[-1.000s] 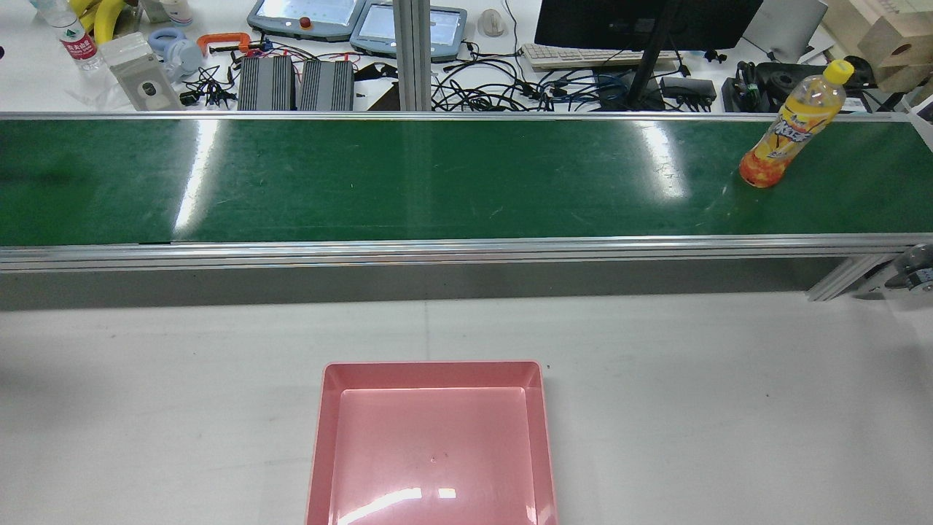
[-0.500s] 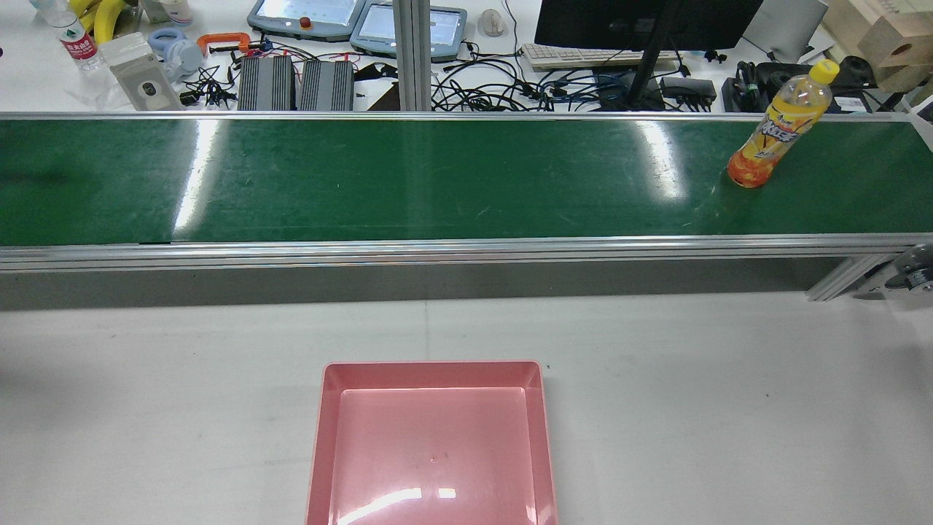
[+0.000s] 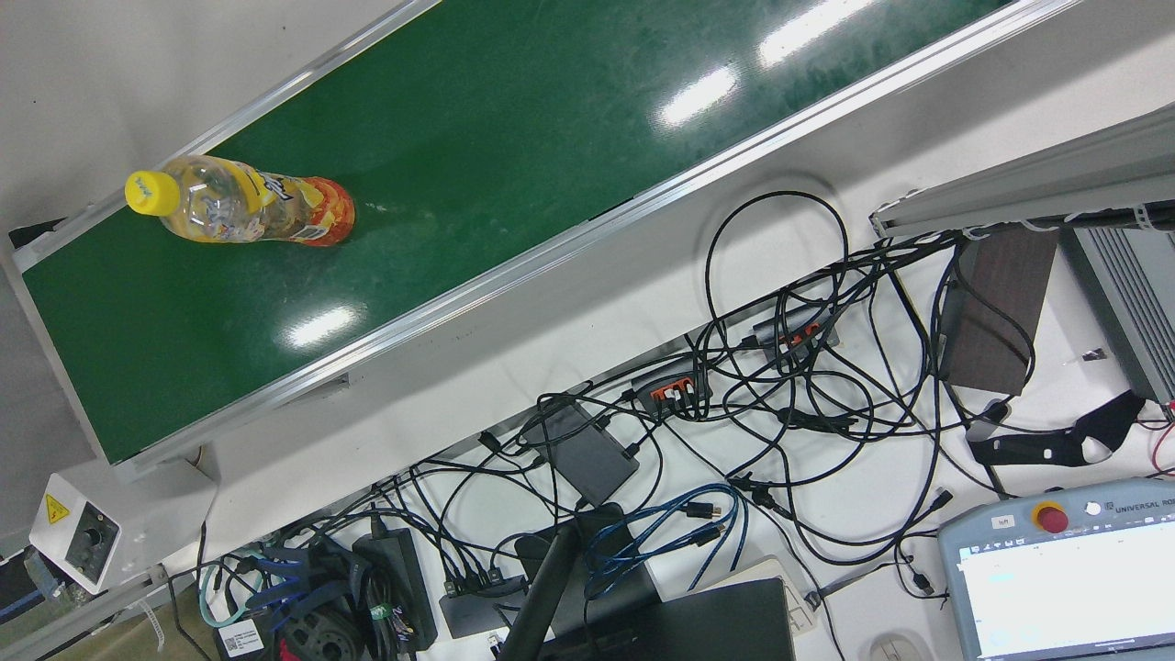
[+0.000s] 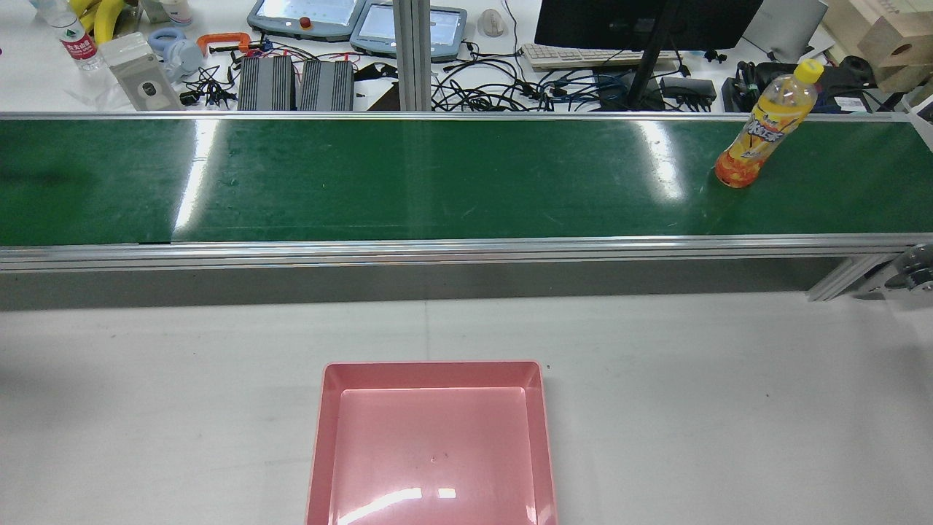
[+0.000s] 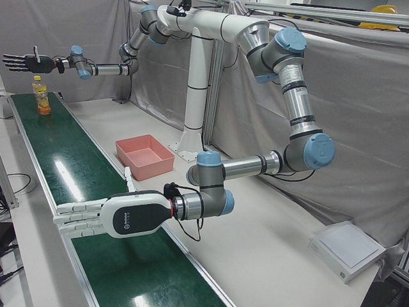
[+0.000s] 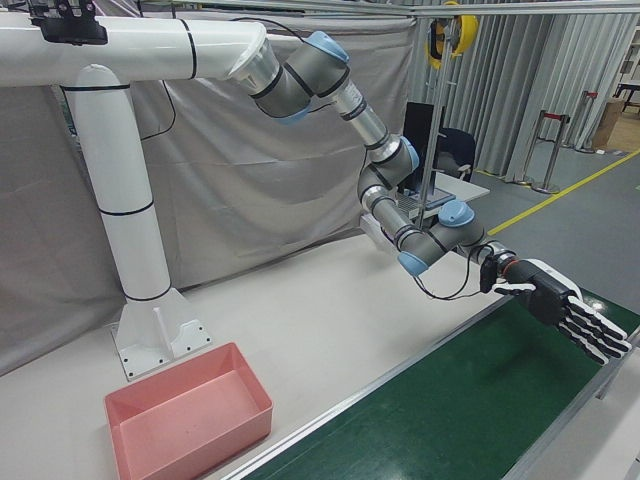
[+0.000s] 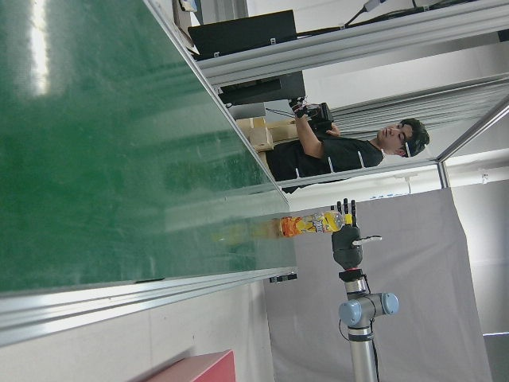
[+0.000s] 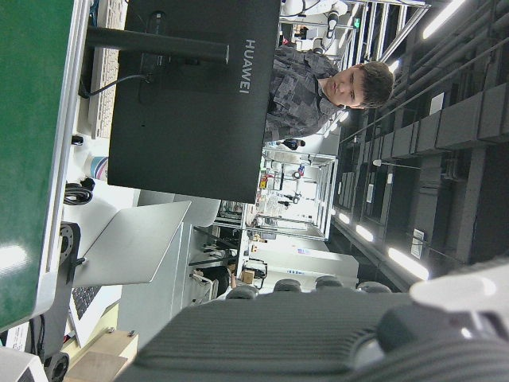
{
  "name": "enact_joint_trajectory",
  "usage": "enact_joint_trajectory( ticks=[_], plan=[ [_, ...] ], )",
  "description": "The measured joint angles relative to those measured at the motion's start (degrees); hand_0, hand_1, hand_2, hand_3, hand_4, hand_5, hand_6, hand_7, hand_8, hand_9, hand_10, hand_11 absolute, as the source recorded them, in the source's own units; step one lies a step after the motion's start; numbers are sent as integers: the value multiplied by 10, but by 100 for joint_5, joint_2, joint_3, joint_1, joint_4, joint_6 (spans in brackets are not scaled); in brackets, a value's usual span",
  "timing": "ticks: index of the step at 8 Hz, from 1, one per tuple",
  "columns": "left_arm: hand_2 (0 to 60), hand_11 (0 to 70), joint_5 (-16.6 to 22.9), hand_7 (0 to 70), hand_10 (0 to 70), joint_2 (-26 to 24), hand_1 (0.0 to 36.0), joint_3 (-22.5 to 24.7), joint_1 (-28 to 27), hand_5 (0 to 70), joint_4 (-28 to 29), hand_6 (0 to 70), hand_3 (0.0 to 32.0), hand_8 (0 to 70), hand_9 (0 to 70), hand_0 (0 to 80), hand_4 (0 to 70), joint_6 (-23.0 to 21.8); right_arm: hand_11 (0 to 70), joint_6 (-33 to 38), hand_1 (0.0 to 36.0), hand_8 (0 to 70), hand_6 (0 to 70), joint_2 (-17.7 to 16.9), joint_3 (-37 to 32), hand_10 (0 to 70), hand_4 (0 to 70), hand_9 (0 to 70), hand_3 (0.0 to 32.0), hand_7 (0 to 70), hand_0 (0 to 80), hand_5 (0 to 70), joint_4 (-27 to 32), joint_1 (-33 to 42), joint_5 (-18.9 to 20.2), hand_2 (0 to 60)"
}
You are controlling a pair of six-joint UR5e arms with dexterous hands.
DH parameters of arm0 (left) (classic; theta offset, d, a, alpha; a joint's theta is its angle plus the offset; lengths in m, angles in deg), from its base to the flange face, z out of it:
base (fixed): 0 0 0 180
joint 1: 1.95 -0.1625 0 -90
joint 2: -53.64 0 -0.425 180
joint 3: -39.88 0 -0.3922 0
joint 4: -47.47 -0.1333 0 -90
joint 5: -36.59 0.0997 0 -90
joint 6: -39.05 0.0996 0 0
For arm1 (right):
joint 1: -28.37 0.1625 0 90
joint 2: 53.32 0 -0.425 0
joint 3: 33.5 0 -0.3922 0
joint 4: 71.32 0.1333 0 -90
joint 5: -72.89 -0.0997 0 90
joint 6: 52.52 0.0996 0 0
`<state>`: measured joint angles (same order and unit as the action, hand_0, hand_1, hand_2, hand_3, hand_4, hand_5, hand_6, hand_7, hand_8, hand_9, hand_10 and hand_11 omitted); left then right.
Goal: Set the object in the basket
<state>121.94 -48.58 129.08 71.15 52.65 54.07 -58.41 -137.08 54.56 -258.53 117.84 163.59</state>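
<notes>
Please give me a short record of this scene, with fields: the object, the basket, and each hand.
object: orange drink bottle, yellow cap, upright on the conveyor belt, toward the robot's right end
basket: pink basket, nothing inside, on the white table
left hand: left hand open, far from the bottle
right hand: right hand open, raised near the bottle, holding nothing

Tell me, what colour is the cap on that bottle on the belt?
Yellow. The bottle and its cap show best in the front view.
</notes>
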Motion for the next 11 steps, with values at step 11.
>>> enact_joint_trajectory(
  ticks=[11],
  plan=[
    [0, 54, 6, 0, 26, 6, 107, 101, 0, 43, -36, 0, 0, 0, 0, 475, 1, 0, 0, 0, 0, 0, 0, 0, 0, 0, 0, 0, 0, 0, 0, 0, 0, 0, 0, 0]
  ],
)
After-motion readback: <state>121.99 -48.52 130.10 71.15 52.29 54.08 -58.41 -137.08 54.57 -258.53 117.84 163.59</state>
